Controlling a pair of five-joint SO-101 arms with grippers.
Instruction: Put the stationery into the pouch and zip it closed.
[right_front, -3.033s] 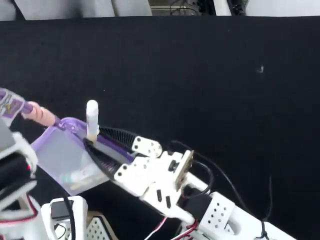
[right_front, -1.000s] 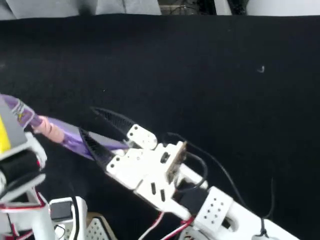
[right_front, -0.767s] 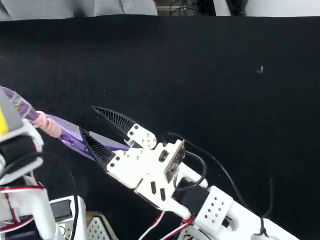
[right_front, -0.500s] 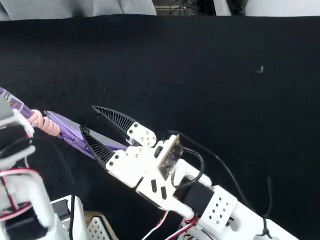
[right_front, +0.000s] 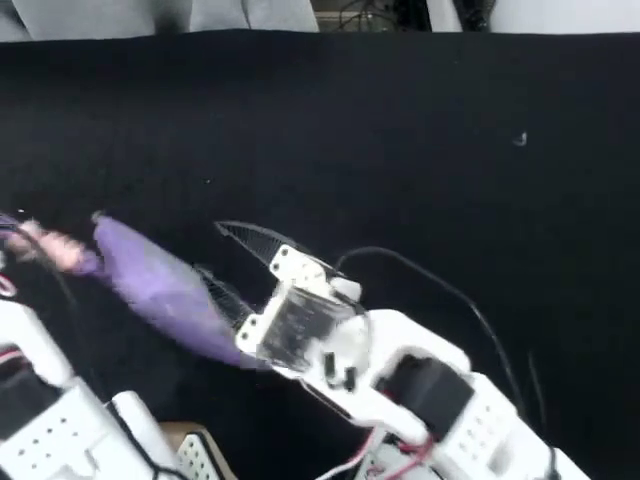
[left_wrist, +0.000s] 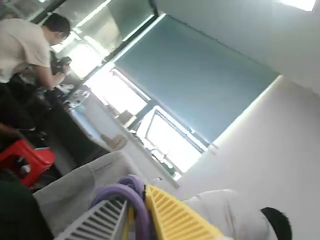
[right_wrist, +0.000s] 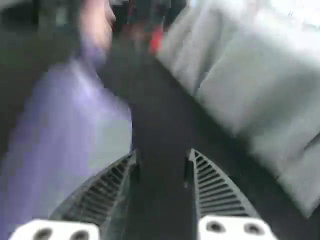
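- hanging aslant over the black counter (right_front: 420, 150), a soft purple pouch (right_front: 160, 290) runs from the left edge of the high view toward the middle. its left end has a pink coiled cord (right_front: 55, 250).
- whether its lower end touches the counter cannot be told, nor whether any stationery is inside.
- the left gripper (left_wrist: 135, 197) has its grey and yellow fingers (left_wrist: 175, 220) pressed together on a thin purple loop (left_wrist: 131, 187). the loop looks like part of the pouch's end, so this arm seems to carry the weight.
- the right gripper (right_wrist: 162, 155) has its fingers spread with nothing between them. in the right wrist view the pouch lies just beside one finger, not in the gap. in the high view the lower finger sits against the pouch's near edge.
- handling, as a judgement: the pouch looks light and floppy, thin fabric or plastic that will sag and swing from a single hold, and a smooth skin may slide between hard fingers.
- the loop is a fair lifting point but gives no control over twist.
- for zipping, one gripper would likely need to pinch the fabric edge close to the zip end, while the other takes the small pull tab.
- a hold on the body's middle would likely only crumple it.
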